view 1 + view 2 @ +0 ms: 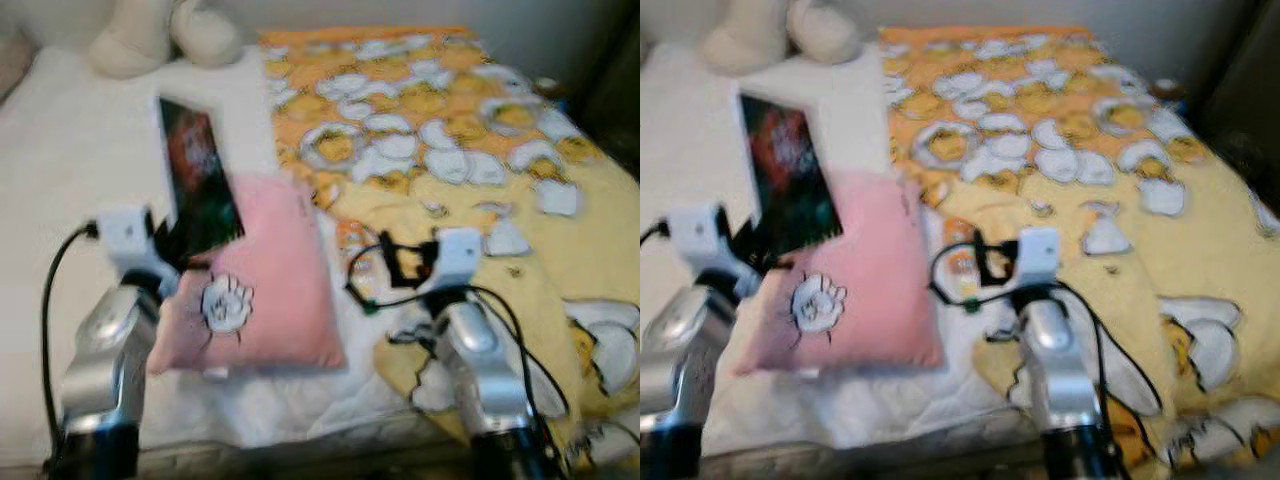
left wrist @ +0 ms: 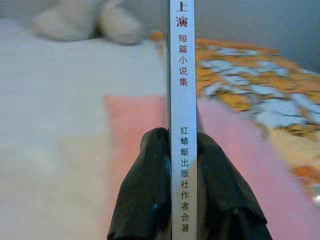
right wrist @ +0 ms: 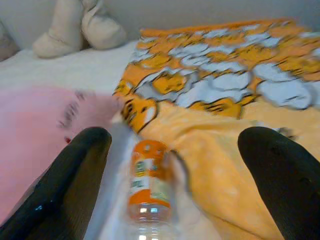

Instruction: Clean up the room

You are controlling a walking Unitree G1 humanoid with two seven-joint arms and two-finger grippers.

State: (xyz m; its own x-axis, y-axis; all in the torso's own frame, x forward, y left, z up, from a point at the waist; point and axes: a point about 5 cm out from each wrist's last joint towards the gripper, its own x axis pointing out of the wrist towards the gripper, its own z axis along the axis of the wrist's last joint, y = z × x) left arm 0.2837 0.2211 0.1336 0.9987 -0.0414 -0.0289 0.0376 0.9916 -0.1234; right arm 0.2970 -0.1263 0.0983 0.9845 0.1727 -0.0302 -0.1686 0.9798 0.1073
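While the left gripper [image 2: 182,170] clamps a thin book [image 1: 200,175] by its lower end, one black finger [image 2: 145,190] on each cover, the book stands upright out of the grip above a pink cushion [image 1: 265,290] on the bed [image 1: 60,170]. Its long axis runs straight on from the fingers, spine toward the wrist camera, dark cover facing right. To carry it off well, I judge the grip should stay firm and the book upright, since the hold is low and it could lever sideways if swung.

Further right, the right gripper [image 3: 185,165] hangs with its fingers spread wide, gripping nothing. Between them, lying on the white sheet at the edge of the yellow patterned blanket [image 1: 480,130], is a small plastic bottle [image 3: 147,187] with an orange label (blurred, so its contents are unclear). Its long axis lies roughly along the fingers' reach. Closing across its middle looks the sensible approach, lest it roll into the blanket folds.
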